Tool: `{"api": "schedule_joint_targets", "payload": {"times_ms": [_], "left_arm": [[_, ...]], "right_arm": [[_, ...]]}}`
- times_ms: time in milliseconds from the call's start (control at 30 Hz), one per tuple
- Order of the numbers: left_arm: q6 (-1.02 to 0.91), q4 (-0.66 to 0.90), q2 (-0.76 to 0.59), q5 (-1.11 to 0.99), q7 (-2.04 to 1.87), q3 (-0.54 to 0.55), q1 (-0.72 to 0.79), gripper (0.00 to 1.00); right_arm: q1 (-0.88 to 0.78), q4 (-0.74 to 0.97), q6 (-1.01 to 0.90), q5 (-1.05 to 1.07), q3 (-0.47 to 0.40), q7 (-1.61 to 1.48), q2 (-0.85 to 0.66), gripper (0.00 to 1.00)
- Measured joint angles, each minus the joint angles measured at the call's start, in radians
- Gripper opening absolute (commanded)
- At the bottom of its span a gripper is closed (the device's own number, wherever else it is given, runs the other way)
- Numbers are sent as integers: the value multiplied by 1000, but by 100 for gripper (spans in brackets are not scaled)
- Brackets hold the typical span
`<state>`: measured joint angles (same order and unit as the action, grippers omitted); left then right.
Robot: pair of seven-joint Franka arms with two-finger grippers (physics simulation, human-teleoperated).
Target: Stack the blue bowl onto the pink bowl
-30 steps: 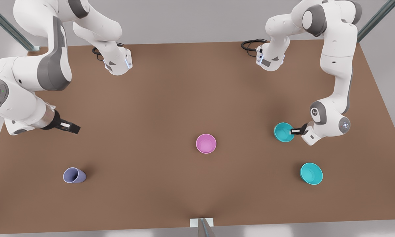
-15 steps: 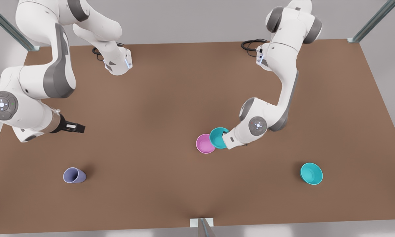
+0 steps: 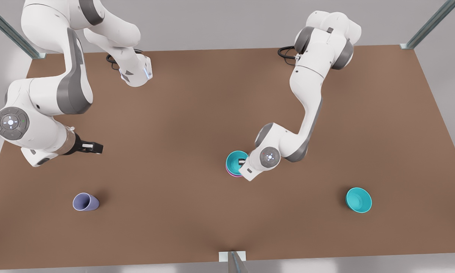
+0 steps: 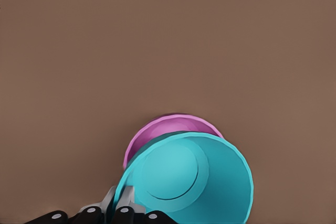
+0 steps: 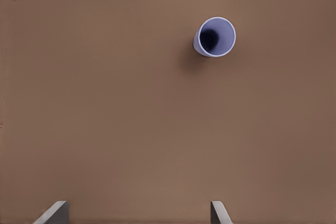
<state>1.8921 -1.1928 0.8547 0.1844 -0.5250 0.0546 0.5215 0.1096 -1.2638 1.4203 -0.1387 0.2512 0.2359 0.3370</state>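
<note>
A: Since the blue bowl (image 3: 235, 160) sits directly over the pink bowl (image 3: 231, 173) mid-table, what's the offset that matters?

B: Small. In the front view only a sliver of pink rim shows under the near edge of the blue one. In the left wrist view the pink bowl (image 4: 157, 132) peeks out past the blue bowl (image 4: 186, 179) on the side away from the fingers. So blue looks shifted slightly toward the gripper, and tilted. I can't tell if it's seated or just above.

A: Which arm has it?

B: Left gripper (image 3: 243, 163), at the bowl's rim on the front view's right. Left wrist view shows the fingers (image 4: 122, 204) pinched on the blue bowl's wall, narrow gap, one inside and one outside. It's holding the bowl, nothing else touched.

A: Next move?

B: My read: ease blue a touch away from the gripper to centre it, level it, then let go. Risk is that releasing while tilted leaves it cocked in the pink one.

A: Other arm?

B: Right gripper (image 3: 93, 147) waits well off at the front view's left, above bare table (image 3: 182, 98). Fingertips (image 5: 55, 212) spread wide, empty. The purple cup (image 5: 214, 37) stands upright ahead of it, apart.

A: Second teal bowl?

B: Spare teal bowl (image 3: 358, 200), far off to the front view's right, upright, untouched. Not a factor.
</note>
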Motion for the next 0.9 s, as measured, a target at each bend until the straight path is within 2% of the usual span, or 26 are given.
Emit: {"api": "schedule_joint_targets", "payload": {"times_ms": [267,300,333,467,733,900], "left_arm": [[5,-1,10,3,-125,16,-2,21],[6,-1,10,4,-136,17,-3,50],[7,-2,10,4,-147,17,-3,100],[-39,-28,-47,-22,-170,17,-56,100],[-459,-41,-547,-205,-81,17,-295,100],[-568,-54,-600,-241,30,14,-331,100]], "right_arm": [[-2,-1,4,-1,-1,-13,0,100],[-2,-1,5,-1,-1,-15,0,100],[-2,-1,5,-1,-1,-16,1,100],[-3,-1,9,-1,-2,-20,6,100],[-1,-1,13,-1,-3,-25,4,100],[1,-1,12,0,-3,-28,-3,100]]}}
